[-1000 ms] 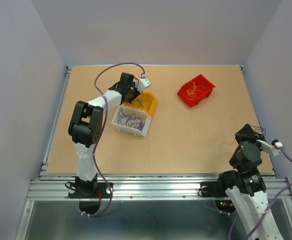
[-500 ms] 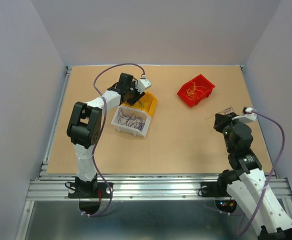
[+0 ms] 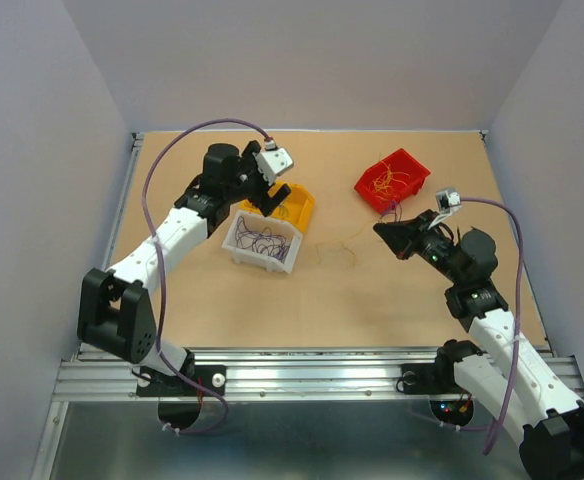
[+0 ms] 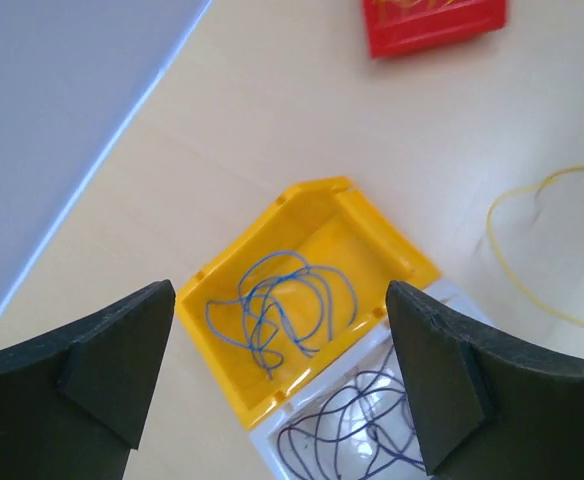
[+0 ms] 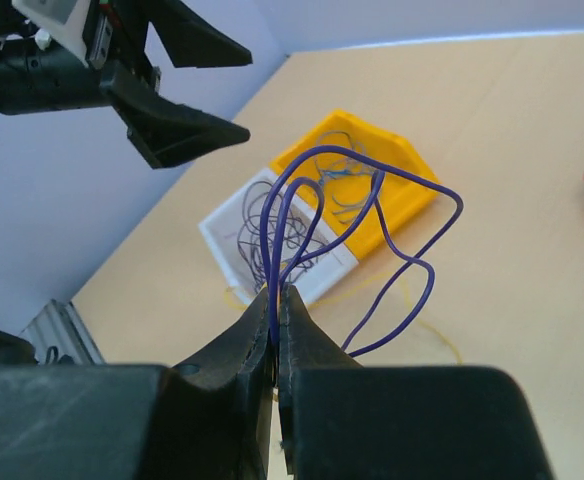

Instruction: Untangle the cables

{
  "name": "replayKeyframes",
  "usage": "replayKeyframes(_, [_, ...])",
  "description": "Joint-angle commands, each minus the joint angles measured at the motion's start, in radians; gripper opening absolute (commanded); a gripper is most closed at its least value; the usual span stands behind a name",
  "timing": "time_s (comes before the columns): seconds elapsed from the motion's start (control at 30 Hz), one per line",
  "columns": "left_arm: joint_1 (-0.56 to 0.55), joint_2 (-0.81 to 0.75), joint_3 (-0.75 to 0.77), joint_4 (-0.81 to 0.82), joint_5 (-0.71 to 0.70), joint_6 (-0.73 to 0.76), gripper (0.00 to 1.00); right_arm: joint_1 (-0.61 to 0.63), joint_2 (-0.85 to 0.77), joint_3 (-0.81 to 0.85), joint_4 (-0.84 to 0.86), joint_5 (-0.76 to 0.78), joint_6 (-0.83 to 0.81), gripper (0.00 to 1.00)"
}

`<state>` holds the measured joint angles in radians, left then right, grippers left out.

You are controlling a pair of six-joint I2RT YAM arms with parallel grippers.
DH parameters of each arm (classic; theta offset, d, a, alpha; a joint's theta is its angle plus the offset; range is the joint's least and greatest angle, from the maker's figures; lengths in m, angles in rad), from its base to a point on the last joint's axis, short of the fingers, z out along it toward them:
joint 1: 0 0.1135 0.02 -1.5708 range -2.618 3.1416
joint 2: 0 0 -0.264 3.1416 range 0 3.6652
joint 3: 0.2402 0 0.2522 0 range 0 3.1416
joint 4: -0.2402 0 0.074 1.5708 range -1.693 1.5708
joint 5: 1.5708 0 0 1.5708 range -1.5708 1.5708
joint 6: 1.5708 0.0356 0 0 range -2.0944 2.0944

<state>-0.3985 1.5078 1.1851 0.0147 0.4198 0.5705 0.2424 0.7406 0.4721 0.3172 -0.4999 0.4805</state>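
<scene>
Near red plastic bin (image 3: 392,180), aloft, pinches thin purple wire loops (image 5: 274,255) in clamped right gripper (image 5: 275,300), with left gripper (image 4: 282,340) gaping empty above yellow plastic bin (image 4: 317,190); right gripper also holds yellow strand (image 4: 491,225), sticking out.

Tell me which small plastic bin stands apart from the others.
The red plastic bin, alone farther right; the yellow plastic bin and white plastic bin sit touching.
</scene>
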Motion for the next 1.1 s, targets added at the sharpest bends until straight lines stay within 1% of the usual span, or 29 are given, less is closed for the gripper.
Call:
replayKeyframes(0.0, [-0.072,-0.113,-0.099,0.097,0.171,0.0,0.99,0.003,-0.003,-0.004,0.157,-0.104,0.041,0.01])
replayKeyframes(0.03, [-0.092,-0.135,-0.154,0.119,0.169,0.009,0.99,0.003,0.0,-0.006,0.17,-0.109,0.05,0.01])
replayKeyframes(0.07, [-0.143,-0.173,-0.18,0.164,0.16,0.031,0.99,0.003,0.005,-0.007,0.178,-0.114,0.056,0.01])
replayKeyframes(0.17, [-0.19,-0.213,-0.252,0.217,0.166,0.048,0.99,0.003,0.011,-0.01,0.207,-0.129,0.073,0.01])
replayKeyframes(0.2, [-0.21,-0.215,-0.258,0.221,0.192,0.054,0.99,0.005,0.013,-0.01,0.215,-0.131,0.076,0.01])
replayKeyframes(0.37, [-0.243,-0.186,-0.251,0.202,0.307,0.06,0.99,0.005,0.009,-0.013,0.221,-0.134,0.079,0.01])
replayKeyframes(0.53, [-0.284,-0.147,-0.229,0.202,0.35,0.029,0.99,0.006,0.028,-0.016,0.241,-0.166,0.076,0.01])
replayKeyframes(0.6, [-0.289,-0.139,-0.217,0.215,0.329,0.005,0.99,0.008,0.046,-0.016,0.269,-0.201,0.073,0.01])
replayKeyframes(0.63, [-0.287,-0.141,-0.216,0.237,0.297,-0.026,0.99,0.011,0.061,-0.015,0.278,-0.224,0.061,0.01])
replayKeyframes(0.67, [-0.283,-0.153,-0.219,0.284,0.227,-0.059,0.99,0.02,0.09,-0.015,0.286,-0.274,0.052,0.01])
replayKeyframes(0.7, [-0.278,-0.165,-0.228,0.315,0.203,-0.078,0.99,0.026,0.109,-0.01,0.287,-0.294,0.041,0.01])
replayKeyframes(0.73, [-0.27,-0.199,-0.255,0.367,0.198,-0.089,0.99,0.041,0.138,-0.004,0.289,-0.327,0.015,0.01])
replayKeyframes(0.77, [-0.263,-0.218,-0.271,0.384,0.201,-0.098,0.99,0.05,0.157,-0.003,0.287,-0.339,0.003,0.01])
replayKeyframes(0.87, [-0.231,-0.282,-0.285,0.39,0.237,-0.126,0.99,0.084,0.2,0.014,0.272,-0.362,-0.06,0.01])
replayKeyframes(0.93, [-0.189,-0.307,-0.277,0.386,0.281,-0.156,0.99,0.13,0.242,0.031,0.244,-0.361,-0.113,0.01])
replayKeyframes(1.03, [-0.111,-0.32,-0.262,0.372,0.387,-0.194,0.99,0.201,0.296,0.062,0.209,-0.362,-0.187,0.01])
replayKeyframes(1.07, [-0.096,-0.31,-0.259,0.358,0.442,-0.195,0.99,0.234,0.322,0.075,0.204,-0.359,-0.201,0.01])
